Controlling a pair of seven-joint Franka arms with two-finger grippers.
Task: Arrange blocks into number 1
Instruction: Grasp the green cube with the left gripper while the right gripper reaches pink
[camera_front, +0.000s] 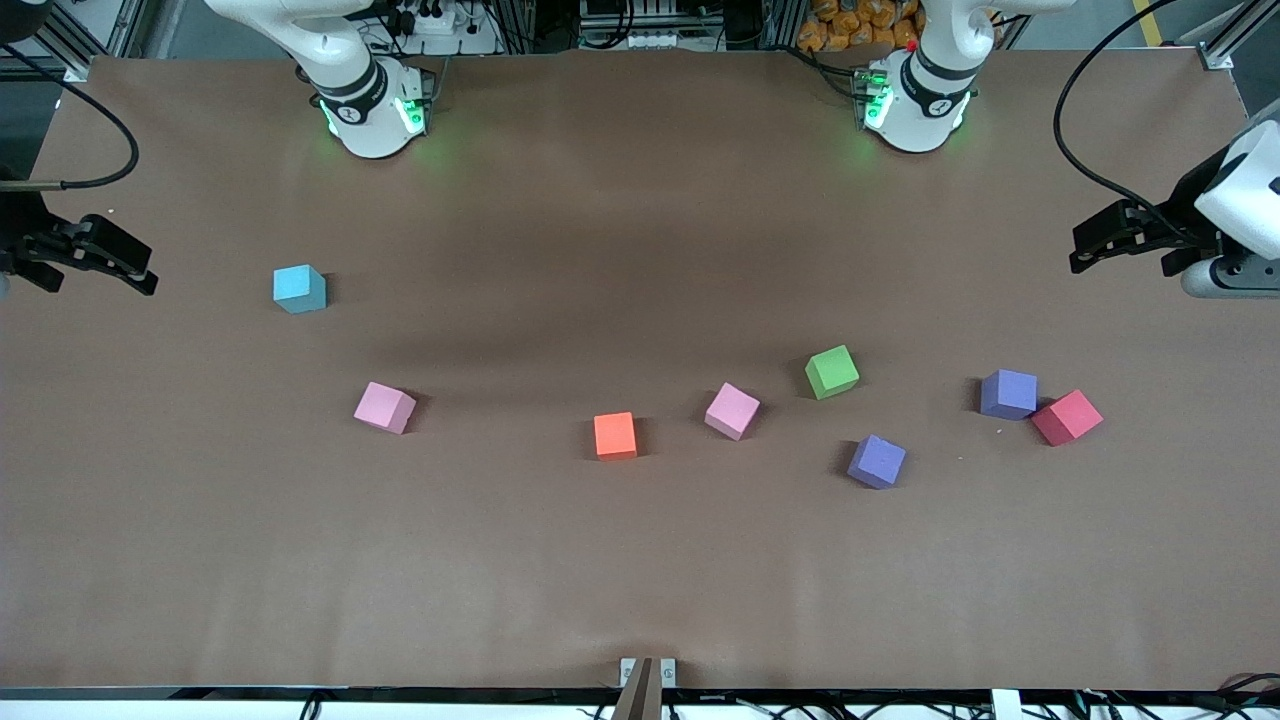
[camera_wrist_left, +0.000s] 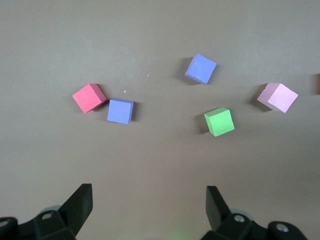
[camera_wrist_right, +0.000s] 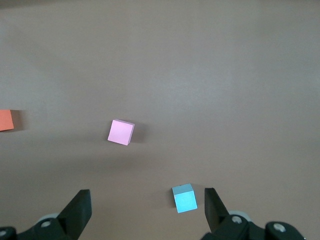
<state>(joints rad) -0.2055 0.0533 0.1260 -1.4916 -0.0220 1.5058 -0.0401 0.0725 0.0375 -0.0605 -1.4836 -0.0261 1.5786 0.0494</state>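
Eight small matte foam cubes are lying on the brown table (camera_front: 640, 560): two pink, two purple, and one each of green, orange, red and light blue. The light blue cube (camera_front: 299, 289) is sitting alone toward the right arm's end, farther from the front camera than the rest. Nearer that camera, a loose row is running along the table: one pink cube (camera_front: 384, 407), the orange cube (camera_front: 615, 435), the second pink cube (camera_front: 732, 411), then the green cube (camera_front: 832, 371) slightly farther from the camera. One purple cube (camera_front: 877, 461) is lying nearest the camera, close to the green one. The other purple cube (camera_front: 1008, 393) is sitting toward the left arm's end, touching the red cube (camera_front: 1067, 417) at a corner. Being cubes, none is showing a long axis; most are sitting turned at differing angles, the orange one nearly square to the table edge.

The left gripper (camera_front: 1085, 250) is waiting over its end of the table, jaws spread wide and holding nothing. The right gripper (camera_front: 140, 275) is waiting likewise over its own end, jaws wide and empty
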